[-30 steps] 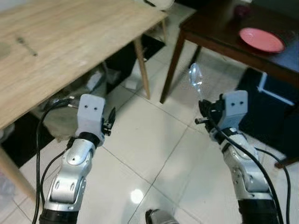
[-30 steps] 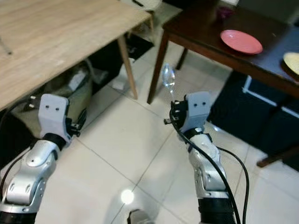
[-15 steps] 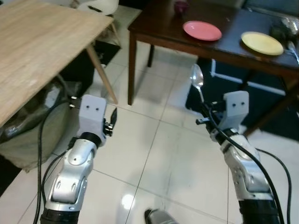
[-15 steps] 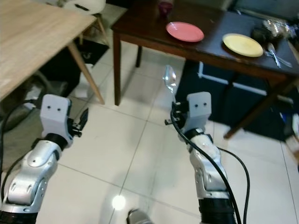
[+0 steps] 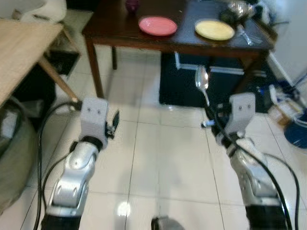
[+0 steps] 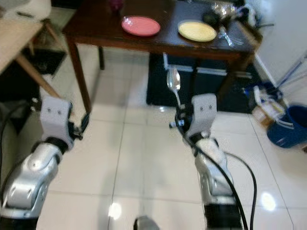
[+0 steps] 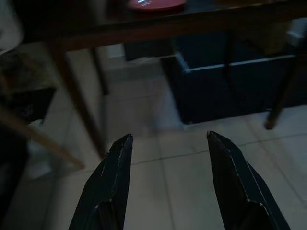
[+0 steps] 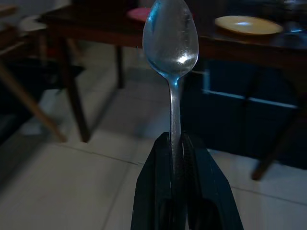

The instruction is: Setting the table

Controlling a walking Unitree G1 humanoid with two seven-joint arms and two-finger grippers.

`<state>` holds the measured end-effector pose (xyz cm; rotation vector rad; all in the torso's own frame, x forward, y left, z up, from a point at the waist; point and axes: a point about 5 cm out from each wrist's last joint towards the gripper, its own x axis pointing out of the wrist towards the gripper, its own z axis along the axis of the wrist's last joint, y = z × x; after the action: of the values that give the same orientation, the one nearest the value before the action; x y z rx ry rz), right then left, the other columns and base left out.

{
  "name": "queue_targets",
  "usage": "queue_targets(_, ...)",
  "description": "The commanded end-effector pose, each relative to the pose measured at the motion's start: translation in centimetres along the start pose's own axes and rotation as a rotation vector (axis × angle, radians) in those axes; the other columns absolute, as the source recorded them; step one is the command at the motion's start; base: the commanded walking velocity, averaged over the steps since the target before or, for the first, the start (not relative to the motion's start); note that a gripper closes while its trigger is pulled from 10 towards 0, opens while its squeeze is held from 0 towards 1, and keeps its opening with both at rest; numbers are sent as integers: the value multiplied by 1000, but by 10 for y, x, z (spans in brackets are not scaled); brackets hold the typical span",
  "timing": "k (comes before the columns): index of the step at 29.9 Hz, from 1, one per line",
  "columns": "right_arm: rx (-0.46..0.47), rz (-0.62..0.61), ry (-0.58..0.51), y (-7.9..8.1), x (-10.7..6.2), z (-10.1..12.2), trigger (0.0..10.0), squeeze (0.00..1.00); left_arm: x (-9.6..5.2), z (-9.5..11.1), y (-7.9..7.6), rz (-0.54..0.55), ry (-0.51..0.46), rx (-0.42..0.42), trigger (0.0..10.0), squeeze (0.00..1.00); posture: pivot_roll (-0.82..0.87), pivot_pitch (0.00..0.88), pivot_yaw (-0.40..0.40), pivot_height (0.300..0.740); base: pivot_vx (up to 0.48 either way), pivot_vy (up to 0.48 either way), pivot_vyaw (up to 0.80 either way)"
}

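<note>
The right end effector (image 5: 209, 115) is clamped on the handle of a spoon (image 5: 202, 81), bowl pointing up, well short of the dark table (image 5: 120, 36) with the pink plate (image 5: 158, 25) and yellow plate (image 5: 214, 29). The left end effector (image 7: 168, 182) is spread wide, empty. The grip is way down the handle, so the spoon could probably tilt or slip if jolted.

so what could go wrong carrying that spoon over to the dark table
The right gripper pinches the spoon only at the low end of its handle, bowl up, so a jolt might tilt or drop it. The dark table edge and legs lie ahead; the open left gripper could clip one.
</note>
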<state>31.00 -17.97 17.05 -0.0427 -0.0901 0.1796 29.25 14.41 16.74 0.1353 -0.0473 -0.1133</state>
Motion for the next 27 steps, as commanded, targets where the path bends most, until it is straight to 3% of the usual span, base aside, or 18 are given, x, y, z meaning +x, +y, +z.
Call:
queue_targets(1,9,-4,0,-1,-1,0,10000,0,-2,-5,-1,-2,16,7,10000,0,-121,39,18,740,0,0,-788)
queue_targets(9,16,23,0,4,0,-1,10000,0,-2,-4,-1,7,5,19,10000,0,-121,39,18,740,0,0,-792)
queue_targets(12,17,50,-3,9,1,0,10000,0,-1,-3,0,19,-8,29,10000,0,-121,42,18,740,0,0,0)
queue_targets(16,34,82,-19,14,0,2,10000,0,0,-1,1,32,-24,38,10000,0,-121,47,15,740,468,0,0)
queue_targets(27,30,67,-12,11,-1,1,10000,0,-1,-1,-2,17,-31,41,10000,0,-122,50,14,740,480,0,0)
